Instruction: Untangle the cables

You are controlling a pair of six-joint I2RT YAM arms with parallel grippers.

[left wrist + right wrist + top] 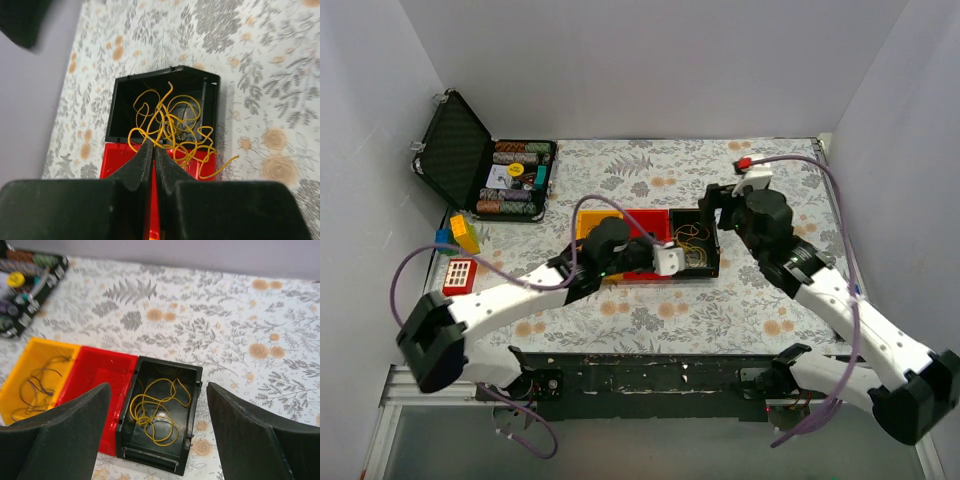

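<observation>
Left gripper point(153, 146): black fingers drawn together, only a slit between them, tips over the seam where the red plastic bin point(117, 157) meets the open black plastic bin point(116, 110). Thin yellow-orange cables point(170, 125) lie in loose loops inside the black bin. On my left wrist feed several strands cross the rim toward the red bin, and one passes right at the fingertips. I cannot tell whether it is pinched.

Right gripper point(157, 385): hangs above the black bin, jaws spread wide, nothing held.

Yellow plastic bin point(45, 347): on the red bin's other side, touching it. A few thin dark cables point(37, 385) are curled on its floor.

All three bins sit in a row on the floral-print tablecloth point(650, 165).

Far left: open black case of poker chips point(485, 170).
</observation>
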